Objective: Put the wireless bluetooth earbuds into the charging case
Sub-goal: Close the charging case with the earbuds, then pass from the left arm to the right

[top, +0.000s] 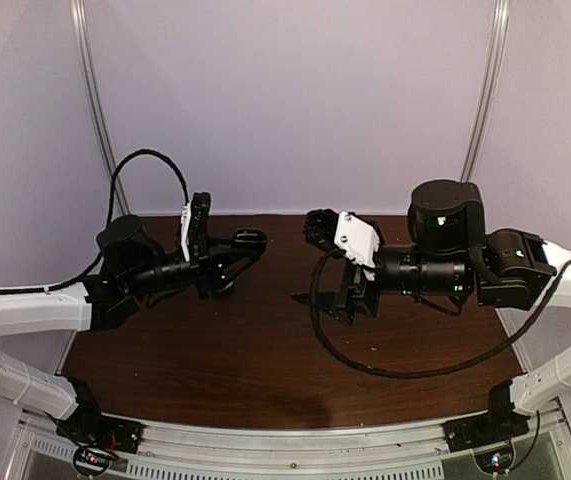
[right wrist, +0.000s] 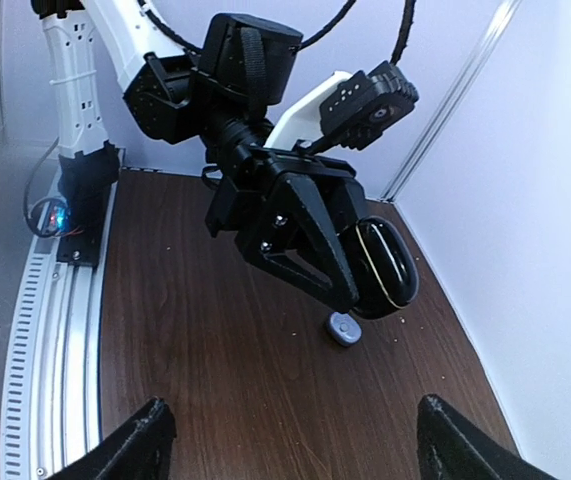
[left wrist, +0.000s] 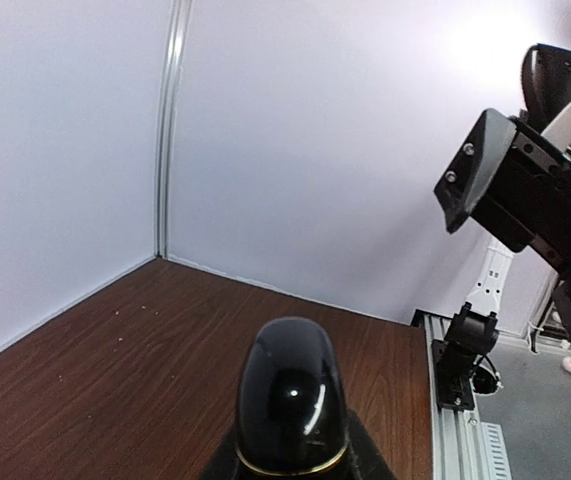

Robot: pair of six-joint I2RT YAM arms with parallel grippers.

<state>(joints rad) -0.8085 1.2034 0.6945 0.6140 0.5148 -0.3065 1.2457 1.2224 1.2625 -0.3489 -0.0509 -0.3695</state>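
Observation:
My left gripper (top: 245, 245) is shut on a glossy black charging case (top: 251, 238) with a thin gold seam and holds it above the table. The case fills the bottom of the left wrist view (left wrist: 290, 395) and also shows in the right wrist view (right wrist: 383, 265), lid apparently closed. One pale lavender block (right wrist: 343, 328) lies on the table just below the held case. My right gripper (top: 310, 262) is wide open and empty, facing the left gripper; its fingertips (right wrist: 145, 440) frame the table. The black earbuds are out of view.
The brown wooden table (top: 265, 360) is walled by white panels at the back and sides. An aluminium rail (top: 295, 450) with the arm bases runs along the near edge. The right arm's black cable (top: 385, 368) loops over the table.

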